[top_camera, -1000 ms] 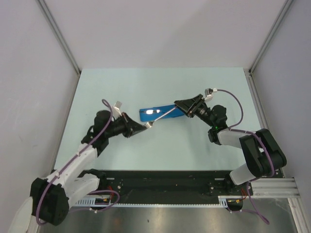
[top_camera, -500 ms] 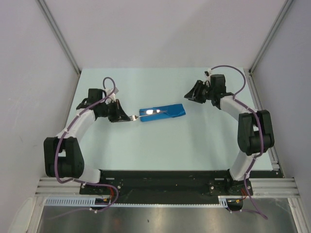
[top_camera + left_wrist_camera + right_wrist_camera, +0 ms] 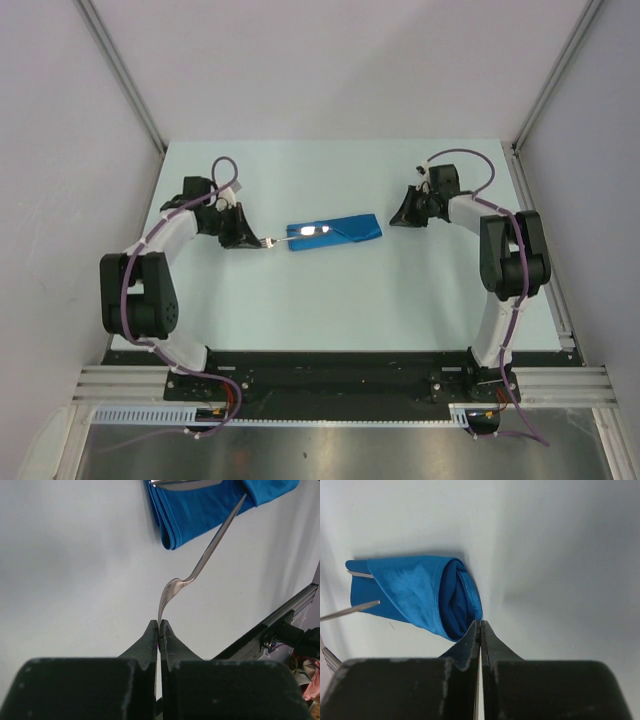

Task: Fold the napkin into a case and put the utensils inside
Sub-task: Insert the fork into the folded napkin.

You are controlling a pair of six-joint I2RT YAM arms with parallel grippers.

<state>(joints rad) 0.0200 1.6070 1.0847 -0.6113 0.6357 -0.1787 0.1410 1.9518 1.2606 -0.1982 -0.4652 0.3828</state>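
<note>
A: Looking for the case [image 3: 340, 229]: found lying slantwise mid-worktop [image 3: 330, 300], between the two arms, probably put there for reach from either side.

B: Agreed. Holding the utensils [image 3: 306, 231] already, or nearly. Seeing one bright piece tucked into the open left end, plus a fork [image 3: 218, 536] with handle still above the case and tines outside.

A: Why only above?

B: Judging it not yet fed in, held handle first from the left. Noting the left fingers [image 3: 147, 642] pressed tight together, tips right at the tines. Nipping them, not merely nudging.

A: And opposite?

B: Finding the right fingers [image 3: 469, 642] likewise squeezed flat on nothing, parked just beside the folded end, perhaps as a stop against sliding.

A: Surface?

B: Pale, matte and smooth, so likely letting cloth skid under a push.

A: Room?

B: Boxed in by plain grey walls [image 3: 330, 60], with metal rails [image 3: 556, 78] at the corners and a black mount [image 3: 330, 375] along the near edge.
</note>
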